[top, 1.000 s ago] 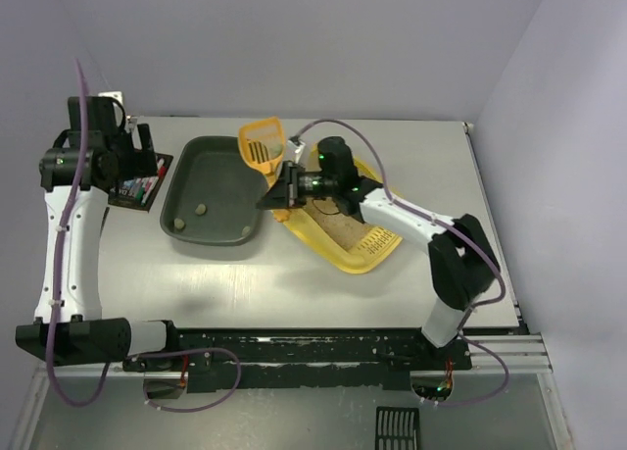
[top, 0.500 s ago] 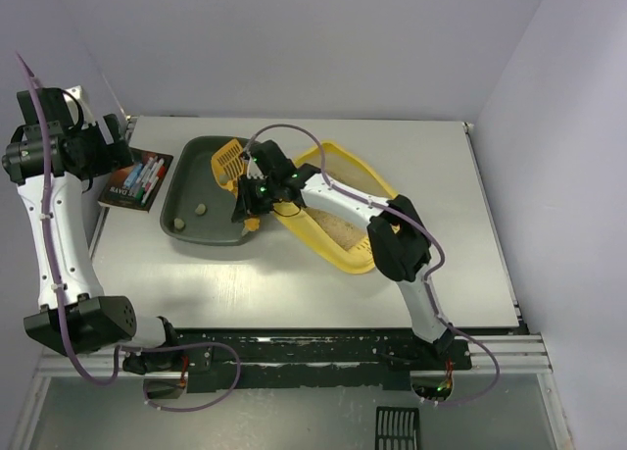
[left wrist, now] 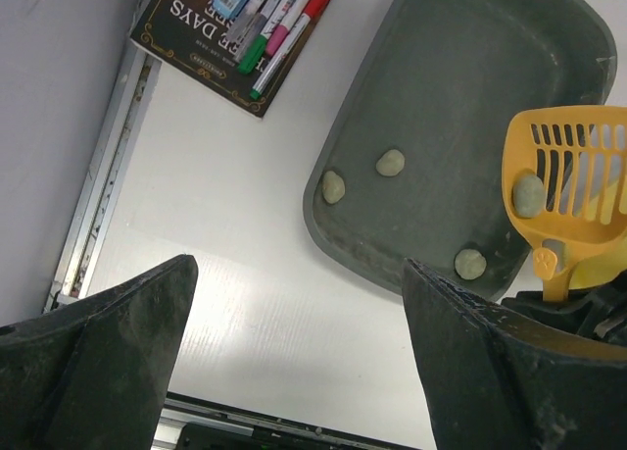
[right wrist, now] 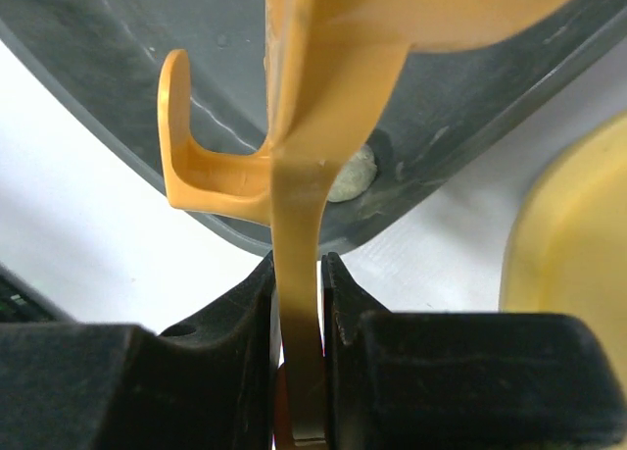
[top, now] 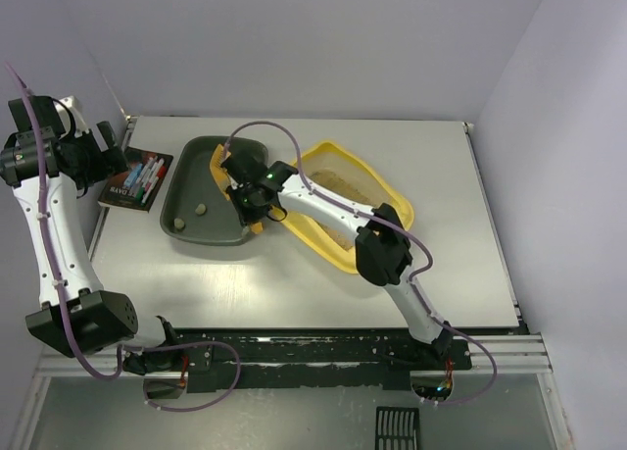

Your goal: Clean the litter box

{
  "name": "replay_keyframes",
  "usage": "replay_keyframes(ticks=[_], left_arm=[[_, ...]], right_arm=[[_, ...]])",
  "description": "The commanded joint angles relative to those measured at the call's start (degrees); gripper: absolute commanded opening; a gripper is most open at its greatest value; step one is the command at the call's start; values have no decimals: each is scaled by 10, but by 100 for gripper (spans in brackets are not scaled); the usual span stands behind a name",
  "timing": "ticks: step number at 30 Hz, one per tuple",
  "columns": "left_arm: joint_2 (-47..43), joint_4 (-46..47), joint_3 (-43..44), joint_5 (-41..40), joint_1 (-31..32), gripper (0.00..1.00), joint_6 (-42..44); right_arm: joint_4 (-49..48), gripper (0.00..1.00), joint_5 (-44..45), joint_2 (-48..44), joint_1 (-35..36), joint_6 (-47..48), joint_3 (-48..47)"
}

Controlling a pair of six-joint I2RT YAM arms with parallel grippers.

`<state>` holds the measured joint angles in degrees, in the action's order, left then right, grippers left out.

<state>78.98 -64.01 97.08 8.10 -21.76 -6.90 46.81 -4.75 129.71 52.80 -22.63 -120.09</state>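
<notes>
Right gripper (right wrist: 297,303) clamped scoop (left wrist: 563,190), clump (left wrist: 529,193) over grey tray (left wrist: 460,97); left gripper (left wrist: 297,274) apart. We feared early tilt dropping clump on bench (top: 294,283).

White arm links (top: 59,254), black joints (top: 378,255), purple cables (top: 260,125).

A white worktop (top: 294,288) sits boxed by plain pale grey walls (top: 313,38) at back and both sides, a black rail (top: 323,350) along its near edge
</notes>
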Motion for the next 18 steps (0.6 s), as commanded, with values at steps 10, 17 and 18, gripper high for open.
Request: replay_keyframes(ticks=[10, 17, 18], left_arm=[[-15, 21, -29, 25, -23, 98, -9], [-10, 21, -25, 17, -25, 98, -8], [-7, 19, -22, 18, -24, 98, -6]], right_arm=[[85, 0, 253, 26, 78, 92, -29], [71, 0, 267, 12, 79, 91, -18], [76, 0, 275, 11, 80, 87, -22]])
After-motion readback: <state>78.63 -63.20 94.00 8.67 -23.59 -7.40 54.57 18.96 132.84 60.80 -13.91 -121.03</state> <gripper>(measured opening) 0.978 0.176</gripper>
